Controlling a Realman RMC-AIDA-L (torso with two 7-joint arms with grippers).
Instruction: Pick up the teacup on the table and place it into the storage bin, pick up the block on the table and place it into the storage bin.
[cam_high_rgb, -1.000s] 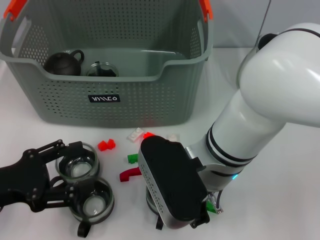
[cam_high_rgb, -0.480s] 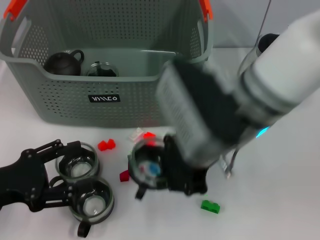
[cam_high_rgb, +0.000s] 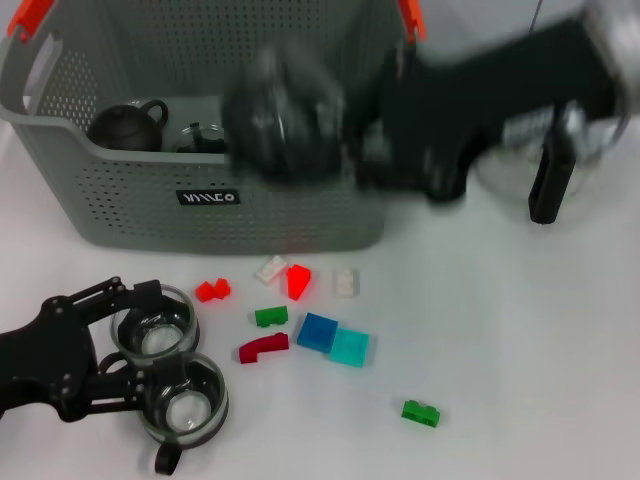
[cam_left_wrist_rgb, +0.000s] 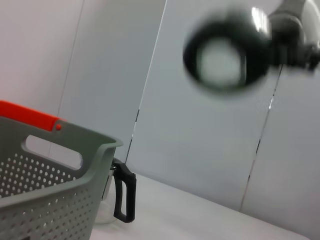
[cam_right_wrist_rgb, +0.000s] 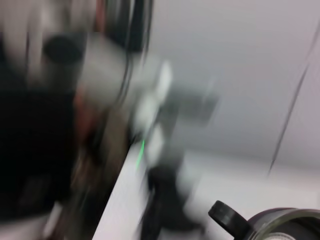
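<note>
Gripper on the right (cam_high_rgb: 345, 135): clamping what looks like the teacup (cam_high_rgb: 283, 127), holding it aloft just over the front wall of the storage bin (cam_high_rgb: 330, 210) at twelve o'clock of the worktop (cam_high_rgb: 520, 350). Risking a knock against that rim if crossing too low, jarring the cup loose onto the blocks (cam_high_rgb: 318, 332) lying at six o'clock of the bin. Risking, too, a drop from too high onto the dark teapot (cam_high_rgb: 127, 125) sitting inside at ten o'clock, chipping one or both. Releasing short of the wall meaning a tumble outside. Parking at eight o'clock: left gripper (cam_high_rgb: 128, 342), spread wide beside two glass cups (cam_high_rgb: 185, 405), well apart from all this.
</note>
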